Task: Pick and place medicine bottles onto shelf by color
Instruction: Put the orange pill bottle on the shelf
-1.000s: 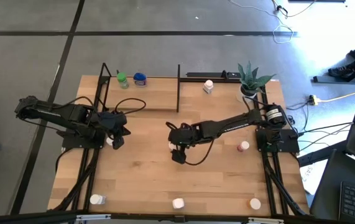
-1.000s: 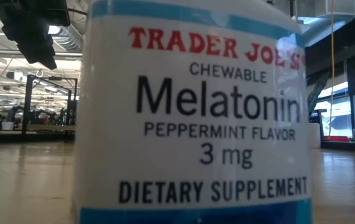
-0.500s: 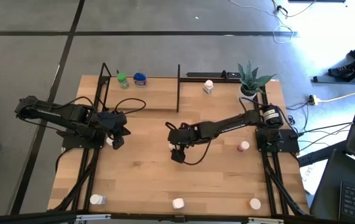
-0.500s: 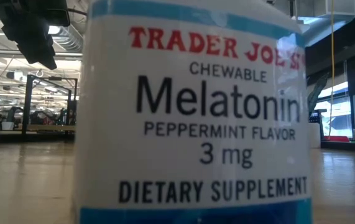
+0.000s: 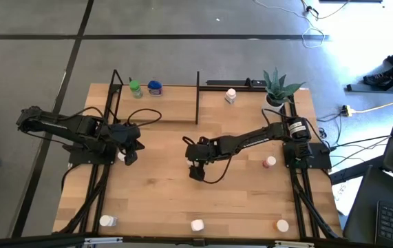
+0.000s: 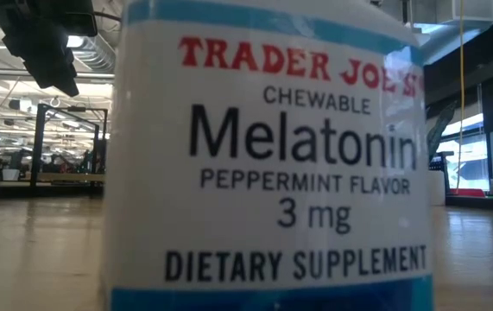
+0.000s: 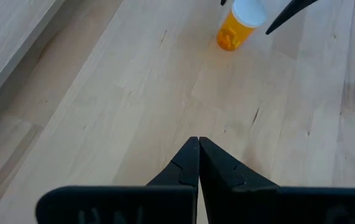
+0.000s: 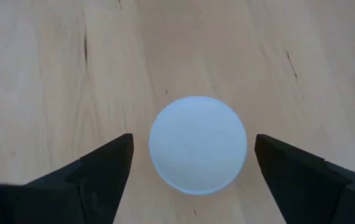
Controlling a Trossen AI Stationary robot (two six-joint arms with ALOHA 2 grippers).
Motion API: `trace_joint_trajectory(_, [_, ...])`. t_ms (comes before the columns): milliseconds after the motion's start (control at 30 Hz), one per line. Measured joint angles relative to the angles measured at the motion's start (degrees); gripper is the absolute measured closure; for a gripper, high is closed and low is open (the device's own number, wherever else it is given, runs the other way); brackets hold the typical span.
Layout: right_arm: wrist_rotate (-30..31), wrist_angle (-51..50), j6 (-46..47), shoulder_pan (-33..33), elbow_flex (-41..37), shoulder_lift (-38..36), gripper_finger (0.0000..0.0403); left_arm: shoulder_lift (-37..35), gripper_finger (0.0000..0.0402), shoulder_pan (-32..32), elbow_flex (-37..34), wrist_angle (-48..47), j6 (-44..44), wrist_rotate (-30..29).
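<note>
An orange medicine bottle [image 7: 234, 28] with a white cap [image 8: 198, 144] stands upright on the table's middle. My right gripper [image 8: 193, 137] hangs open over it, pointing steeply down, with one finger on each side of the cap and a gap at both. In the high view the right gripper [image 5: 195, 169] covers this bottle. My left gripper [image 7: 198, 142] is shut on nothing above bare wood at the table's left [image 5: 131, 148]. A green bottle [image 5: 135, 88] and a blue bottle [image 5: 155, 87] stand on the shelf [image 5: 162, 107] at the far edge.
Loose bottles stand about the table: white [image 5: 230, 96] near the plant [image 5: 277, 86], pink-capped [image 5: 270, 162] at the right, and three along the near edge [image 5: 107, 221], [image 5: 197, 225], [image 5: 282, 225]. One labelled bottle [image 6: 268, 155] fills the low view. The shelf's black posts [image 5: 197, 96] stand upright.
My right gripper has sunk a little toward the white-capped bottle below it and has stayed open. The bottle has kept its place.
</note>
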Motion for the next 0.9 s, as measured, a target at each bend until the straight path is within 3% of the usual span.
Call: trace_joint_trajectory(900, [0.0,2.6,0.1,0.0,0.0,2.1,0.0065,0.0,0.0401,0.0,0.0,0.0,0.0,0.0])
